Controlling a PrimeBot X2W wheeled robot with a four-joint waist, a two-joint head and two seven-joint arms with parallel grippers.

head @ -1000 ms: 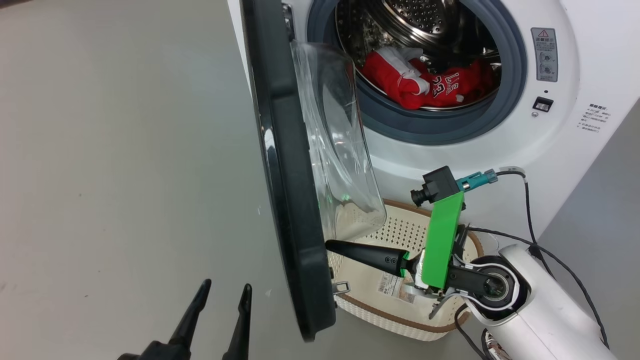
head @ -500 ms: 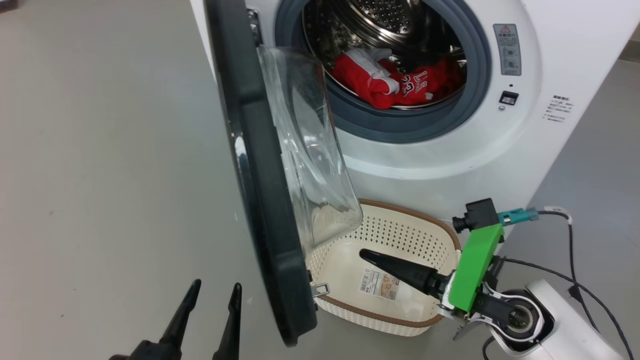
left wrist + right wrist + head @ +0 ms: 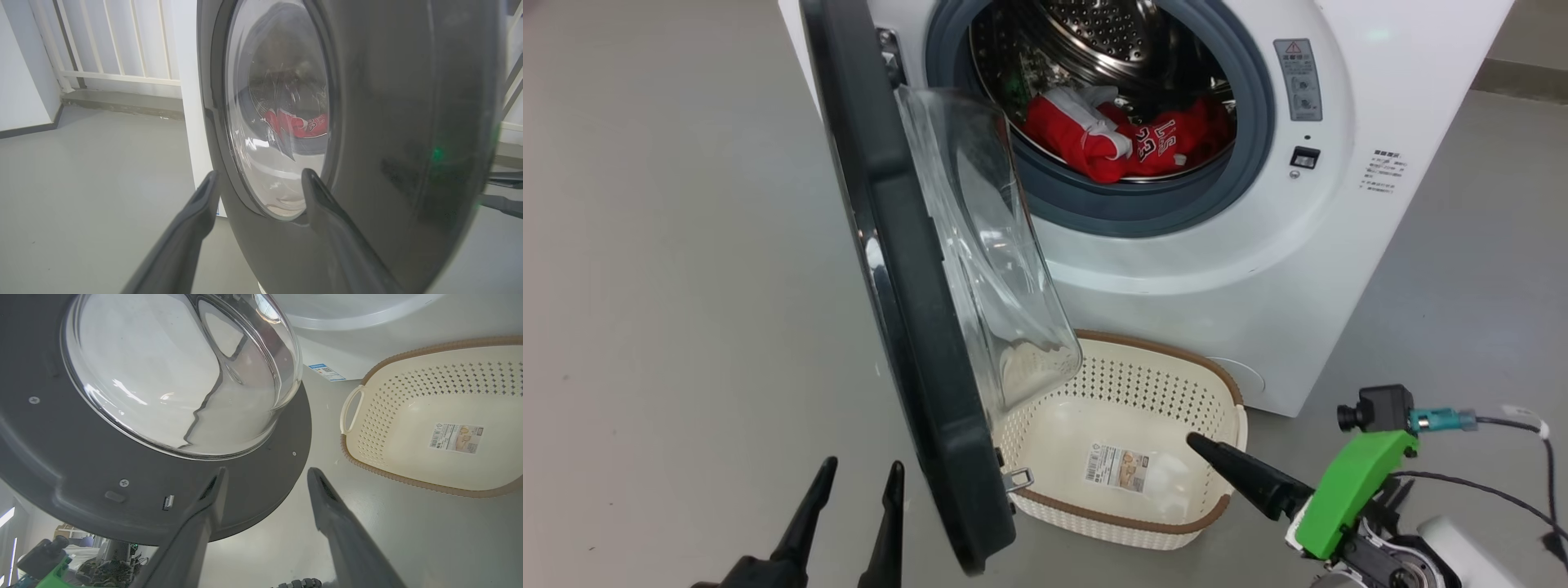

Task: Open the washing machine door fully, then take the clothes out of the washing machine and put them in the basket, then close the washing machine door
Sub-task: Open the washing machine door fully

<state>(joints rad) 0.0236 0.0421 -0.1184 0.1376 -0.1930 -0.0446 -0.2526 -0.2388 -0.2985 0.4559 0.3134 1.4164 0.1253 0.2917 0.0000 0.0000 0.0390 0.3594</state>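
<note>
A white front-loading washing machine stands on a grey floor. Its round door, a wide black ring around a bulging clear glass window, is swung open on its left hinge and appears almost edge-on in the head view. Inside the steel drum, at the bottom of the grey-rimmed opening, lies the bundle of red clothes with white trim and lettering.

A cream perforated basket with a brown rim sits on the floor against the machine's front, below the opening and just right of the door. It holds no clothes, and a sticker shows on its bottom.

The left gripper is at the lower left, near the door's outer face with a small gap, its 2 fingers spread and empty. The right gripper is low at the right, beside the basket's right end, fingers wide apart with nothing between them, pointing toward the door's inner lower edge. A green camera mount sits on its wrist.
</note>
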